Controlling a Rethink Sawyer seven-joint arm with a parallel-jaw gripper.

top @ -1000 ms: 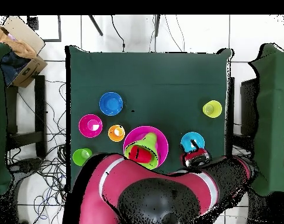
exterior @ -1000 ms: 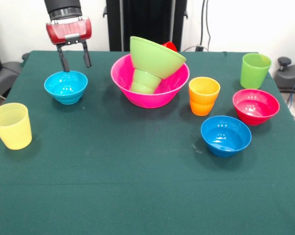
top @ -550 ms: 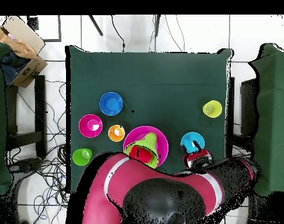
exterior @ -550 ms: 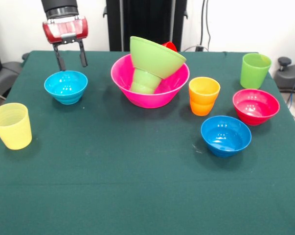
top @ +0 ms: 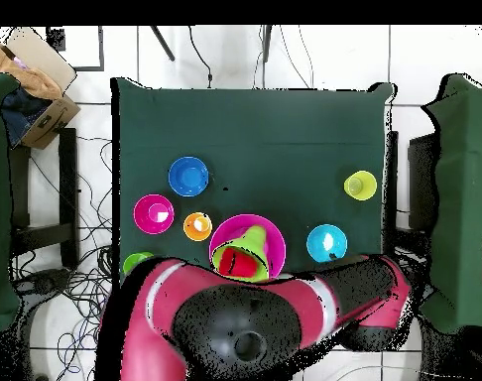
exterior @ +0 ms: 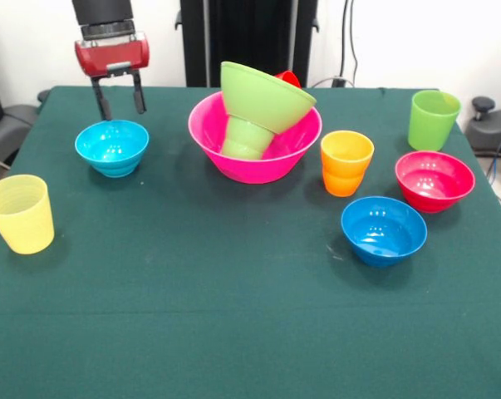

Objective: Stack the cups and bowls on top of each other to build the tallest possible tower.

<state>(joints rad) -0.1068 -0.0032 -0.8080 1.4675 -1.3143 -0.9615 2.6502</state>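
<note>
My gripper (exterior: 120,113) hangs open and empty just above the far rim of the light blue bowl (exterior: 111,147). The tower stands mid-table: a large pink bowl (exterior: 258,170) holds an upturned small green cup (exterior: 246,137), with a lime green bowl (exterior: 262,96) tilted on it. Behind that bowl only a sliver of the red cup (exterior: 288,78) shows. From overhead the red cup (top: 243,264) lies in the lime bowl, and my arm hides the gripper. A pale yellow cup (exterior: 19,214) stands alone.
An orange cup (exterior: 346,162), a magenta bowl (exterior: 434,179), a darker blue bowl (exterior: 383,229) and a taller lime green cup (exterior: 433,119) cluster on the other side of the tower. The green tablecloth (exterior: 233,316) is bare along the near half.
The gripper has shifted slightly sideways, away from the tower, staying open above the light blue bowl. In the overhead view the arm has swung over and now covers the gripper.
</note>
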